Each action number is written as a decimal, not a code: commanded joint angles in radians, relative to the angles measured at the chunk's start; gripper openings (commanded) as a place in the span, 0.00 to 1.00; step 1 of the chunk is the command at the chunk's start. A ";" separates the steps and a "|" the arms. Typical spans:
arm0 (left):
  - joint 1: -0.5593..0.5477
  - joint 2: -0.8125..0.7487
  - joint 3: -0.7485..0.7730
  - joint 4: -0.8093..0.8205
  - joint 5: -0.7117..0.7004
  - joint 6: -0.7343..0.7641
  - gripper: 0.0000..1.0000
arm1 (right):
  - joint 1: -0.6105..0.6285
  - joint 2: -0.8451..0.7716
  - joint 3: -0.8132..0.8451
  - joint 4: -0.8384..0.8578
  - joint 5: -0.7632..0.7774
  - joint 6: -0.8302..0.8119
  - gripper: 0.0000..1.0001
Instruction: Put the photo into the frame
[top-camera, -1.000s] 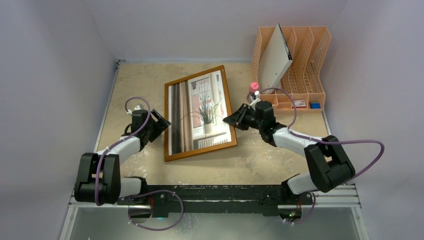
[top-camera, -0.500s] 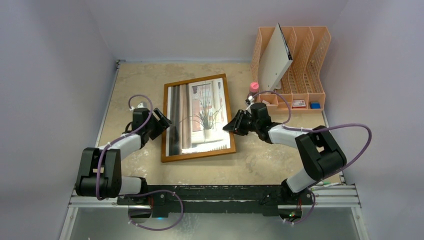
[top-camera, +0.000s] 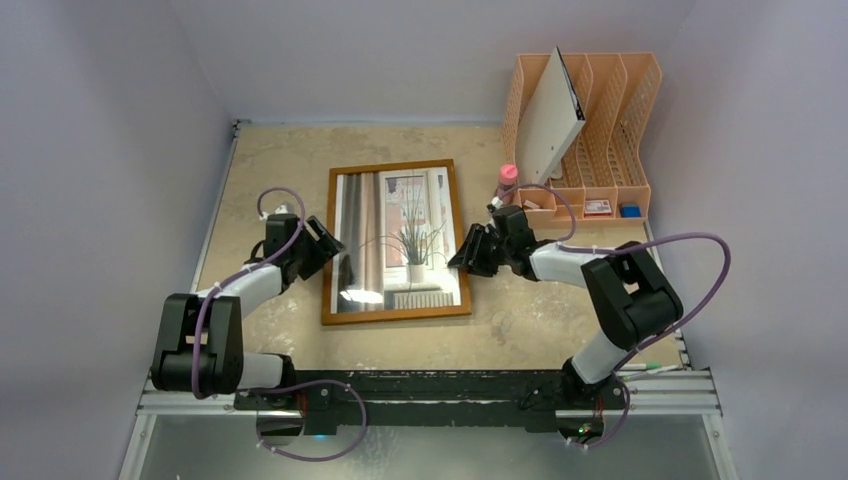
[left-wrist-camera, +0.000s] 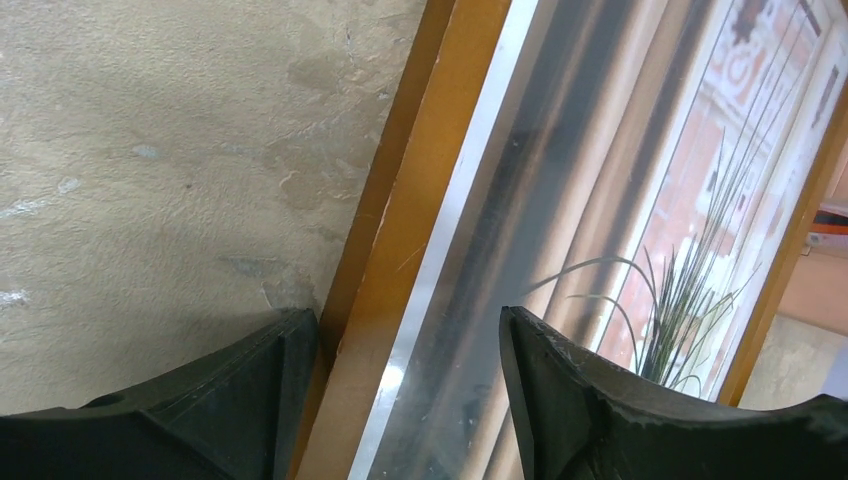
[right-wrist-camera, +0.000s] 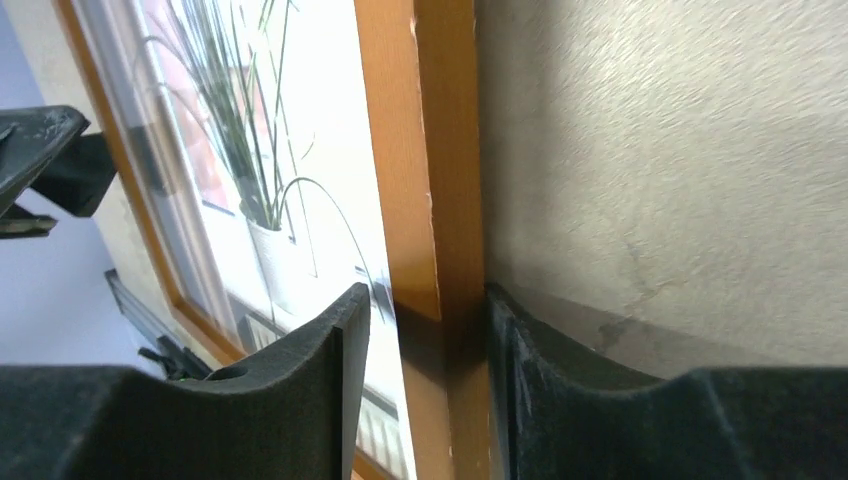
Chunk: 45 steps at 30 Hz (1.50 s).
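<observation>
Light-brown wooden picture frame (top-camera: 397, 316) flat at centre of view on beige table (top-camera: 280, 160); pale plant print (top-camera: 400, 240) inside, under pane. Left gripper (top-camera: 325, 247) spread wide astride left rail, holding nothing. Right gripper (top-camera: 468, 250) astride right rail, outer finger against wood, inner finger clear of it; not clamped. Risk: raise your right arm with finger caught and frame skews or tips; pad dragged across pane scratches it. Pink-capped bottle (top-camera: 508, 178) and peach file rack (top-camera: 620, 110), upper right, crowd right wrist.
</observation>
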 joint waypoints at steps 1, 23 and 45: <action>0.001 0.013 0.013 -0.131 -0.025 0.024 0.70 | 0.003 -0.014 0.010 -0.101 0.085 -0.042 0.50; 0.000 -0.422 0.241 -0.500 -0.133 0.108 0.71 | 0.003 -0.538 0.072 -0.419 0.464 -0.094 0.62; -0.001 -0.760 0.912 -1.169 -0.377 0.406 0.74 | 0.003 -1.081 0.428 -0.894 1.009 -0.211 0.99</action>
